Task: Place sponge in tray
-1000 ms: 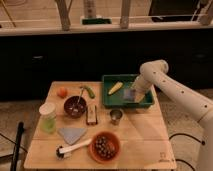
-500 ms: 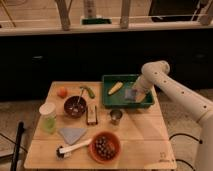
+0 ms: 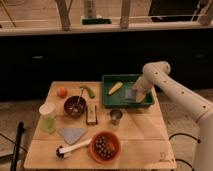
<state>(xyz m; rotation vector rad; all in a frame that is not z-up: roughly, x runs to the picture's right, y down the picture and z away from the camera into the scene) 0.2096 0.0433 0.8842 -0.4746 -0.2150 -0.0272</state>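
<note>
A small, flat, blue-grey sponge [image 3: 131,94] is seen inside the dark-green tray [image 3: 111,101], toward its 3 o'clock end, with a yellow item [image 3: 115,88] at the sponge's 10 o'clock. The gripper [image 3: 137,96] is positioned right at the sponge; whether it is pinched cannot be told.

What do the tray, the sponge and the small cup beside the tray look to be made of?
The tray looks like plastic: uniform dark green, moulded raised rim. The sponge, lying in it under the gripper, looks like soft foam: flat, matte blue-grey, though that is uncertain. The small cup seems to be metal: grey with a dull sheen.
</note>
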